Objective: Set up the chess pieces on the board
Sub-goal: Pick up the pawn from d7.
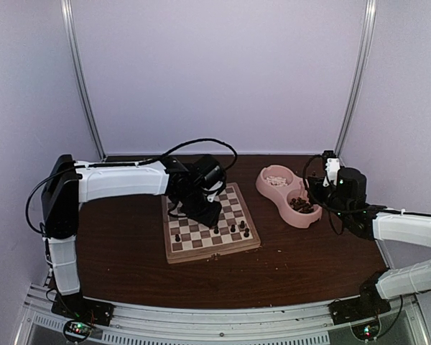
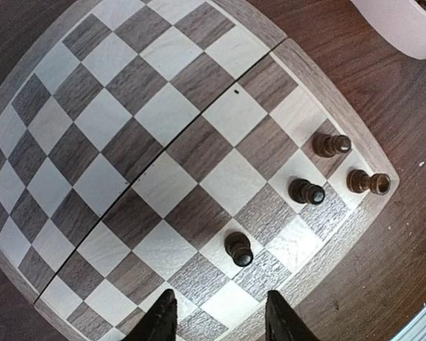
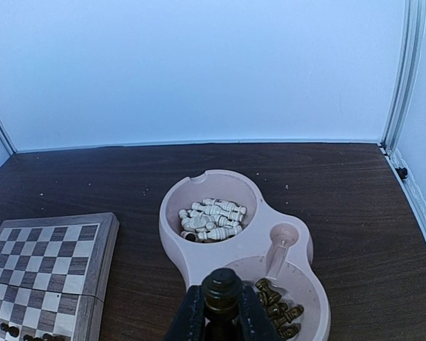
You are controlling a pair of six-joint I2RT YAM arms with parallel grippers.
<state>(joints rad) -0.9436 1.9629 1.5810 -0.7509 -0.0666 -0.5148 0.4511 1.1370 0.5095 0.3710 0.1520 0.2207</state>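
- Top external view: the board (image 1: pixel 210 226) is seen lying on the table (image 1: pixel 122 266) between the two arms.
- A few dark pieces (image 1: pixel 232 228) are stood on its near rows.
- The left gripper (image 1: pixel 200 212) is held low over the board. Its jaws are hidden under the wrist in this view.
- The pink double bowl (image 1: pixel 261 184) is placed just right of the board, and the right gripper (image 1: pixel 322 192) is held at its near compartment.
- Left wrist view: the fingers (image 2: pixel 160 320) are set partway apart over the board's edge squares, with nothing gripped between them.
- Four dark pieces are seen upright toward one corner, the nearest (image 2: pixel 238 249) just ahead of the fingertips.
- Right wrist view: a dark piece (image 3: pixel 221 285) is clamped tightly between the right fingers (image 3: pixel 192 320), above the bowl's near compartment.
- Cream-white pieces (image 3: pixel 211 219) are heaped in the far compartment, and more dark ones (image 3: pixel 278 305) are left in the near one.
- The board is seen at the lower left, apart from the bowl.
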